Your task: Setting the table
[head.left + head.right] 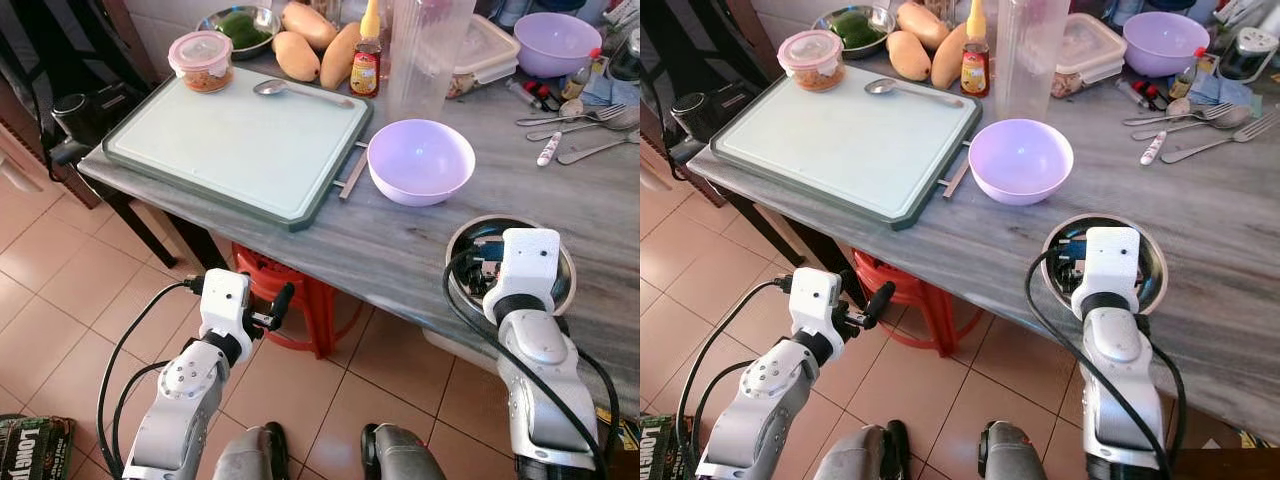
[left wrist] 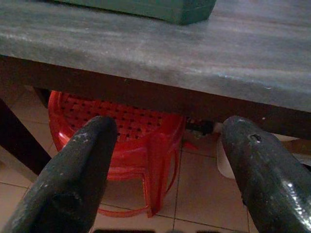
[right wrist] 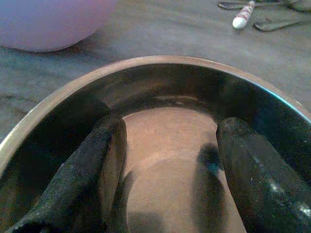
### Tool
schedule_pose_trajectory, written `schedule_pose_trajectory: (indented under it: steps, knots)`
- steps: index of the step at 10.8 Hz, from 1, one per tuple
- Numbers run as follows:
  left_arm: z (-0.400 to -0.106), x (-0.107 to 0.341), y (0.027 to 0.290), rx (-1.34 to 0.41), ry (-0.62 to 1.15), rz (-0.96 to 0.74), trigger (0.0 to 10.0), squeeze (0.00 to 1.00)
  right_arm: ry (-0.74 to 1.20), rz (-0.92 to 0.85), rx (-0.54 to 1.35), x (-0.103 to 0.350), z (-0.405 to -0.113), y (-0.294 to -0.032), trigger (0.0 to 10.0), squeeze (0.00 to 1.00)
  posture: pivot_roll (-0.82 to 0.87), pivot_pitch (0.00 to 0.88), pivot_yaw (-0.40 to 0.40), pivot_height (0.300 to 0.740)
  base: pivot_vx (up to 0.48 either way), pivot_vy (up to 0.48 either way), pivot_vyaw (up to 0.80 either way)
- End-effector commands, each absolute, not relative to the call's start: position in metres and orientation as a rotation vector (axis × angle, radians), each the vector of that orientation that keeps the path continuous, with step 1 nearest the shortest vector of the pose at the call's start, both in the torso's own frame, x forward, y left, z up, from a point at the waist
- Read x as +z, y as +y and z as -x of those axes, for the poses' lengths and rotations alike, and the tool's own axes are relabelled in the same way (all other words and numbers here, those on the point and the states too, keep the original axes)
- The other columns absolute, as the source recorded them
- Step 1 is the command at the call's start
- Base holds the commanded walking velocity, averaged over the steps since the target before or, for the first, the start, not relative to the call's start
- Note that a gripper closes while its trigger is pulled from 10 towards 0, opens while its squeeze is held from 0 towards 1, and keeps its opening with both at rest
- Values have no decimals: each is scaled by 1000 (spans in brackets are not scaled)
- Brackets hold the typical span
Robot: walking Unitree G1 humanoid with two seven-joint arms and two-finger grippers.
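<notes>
The right end effector (image 3: 167, 170) hangs inside the steel bowl (image 1: 456, 245), its two fingers spread apart and pinching nothing, both tips down near the bowl's floor. That steel bowl sits at the near edge of the table (image 1: 400, 250), just toward the robot from the lavender bowl (image 1: 420, 160).

The likely trouble, as I judge it: the fingers are wholly within the bowl rather than astride its wall, so closing them would catch only air, and a lift would leave the bowl behind. A sideways nudge against the inner wall could also slide the bowl off the table edge, since it sits so close to it (the red stool (image 2: 121, 136) and tiled floor lie below). Moving it toward the lavender bowl risks knocking the two together.

The left end effector (image 2: 167, 174) hovers below the table edge, well to the left of the steel bowl, fingers spread and empty.

Counted: two lavender bowls (the second (image 1: 555, 42) far behind the steel bowl), one steel bowl at hand, one green cutting board (image 1: 235, 140) left of the lavender bowl, one spoon (image 1: 300, 92) on it, three mangoes (image 1: 296, 55), two lidded tubs (image 1: 202, 60).
</notes>
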State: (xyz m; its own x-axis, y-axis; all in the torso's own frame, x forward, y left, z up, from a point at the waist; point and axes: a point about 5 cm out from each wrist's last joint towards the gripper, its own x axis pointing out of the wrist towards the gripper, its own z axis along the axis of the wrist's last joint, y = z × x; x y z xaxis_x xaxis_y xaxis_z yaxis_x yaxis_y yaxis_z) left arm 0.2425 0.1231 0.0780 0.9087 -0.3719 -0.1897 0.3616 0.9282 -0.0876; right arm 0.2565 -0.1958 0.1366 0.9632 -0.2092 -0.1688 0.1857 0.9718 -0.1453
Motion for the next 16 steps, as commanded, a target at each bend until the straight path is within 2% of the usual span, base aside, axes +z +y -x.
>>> schedule_pose_trajectory:
  steps: [1,3,5,9,14,16]
  knots:
    - [-241,77,125,-377,220,35,10000,0,240,95,-202,128,-255,-196,10000,0,-74,186,61,740,0,0,0]
    - [-242,77,125,-379,220,32,10000,0,249,48,-180,130,-266,-192,10000,0,-73,186,62,740,0,0,0]
    - [-243,77,124,-387,221,31,10000,0,253,9,-75,136,-280,-175,10000,0,-70,187,55,740,0,0,0]
    - [-241,77,125,-382,223,33,10000,0,258,-11,-62,142,-281,-170,10000,0,-64,189,51,740,0,0,0]
    - [-245,76,124,-388,218,38,10000,0,64,20,-119,170,-273,-176,10000,0,-82,181,52,740,0,0,0]
    - [-247,80,136,-261,165,-9,10000,0,-92,51,-70,182,-268,-170,10000,0,-87,158,53,740,0,0,0]
